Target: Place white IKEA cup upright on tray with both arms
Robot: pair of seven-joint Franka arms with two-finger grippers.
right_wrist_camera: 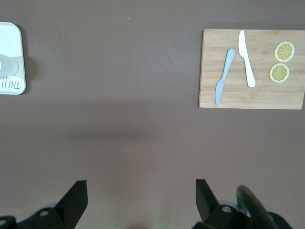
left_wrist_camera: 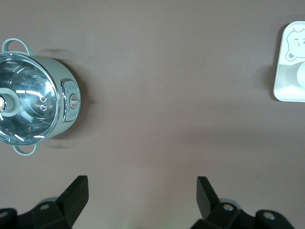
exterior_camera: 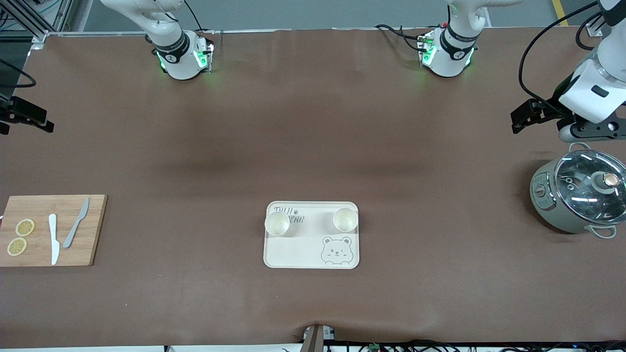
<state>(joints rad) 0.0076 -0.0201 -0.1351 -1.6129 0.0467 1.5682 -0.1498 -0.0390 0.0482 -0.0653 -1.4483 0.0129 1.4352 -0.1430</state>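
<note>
The right gripper (right_wrist_camera: 138,200) hangs empty with fingers spread over the table's edge at the right arm's end, beside the cutting board (exterior_camera: 51,230). Two white cups (exterior_camera: 277,224) (exterior_camera: 345,219) stand upright on the tray (exterior_camera: 311,254), lettered "TAIJI BEAR", near the table's front edge. The left gripper (left_wrist_camera: 142,200) waits, jaws apart, beside the pot (exterior_camera: 577,195). Placement looks finished; nothing more seems needed.

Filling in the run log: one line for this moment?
cups: both upright on tray | left gripper: open, beside pot | right gripper: open, moving
</note>
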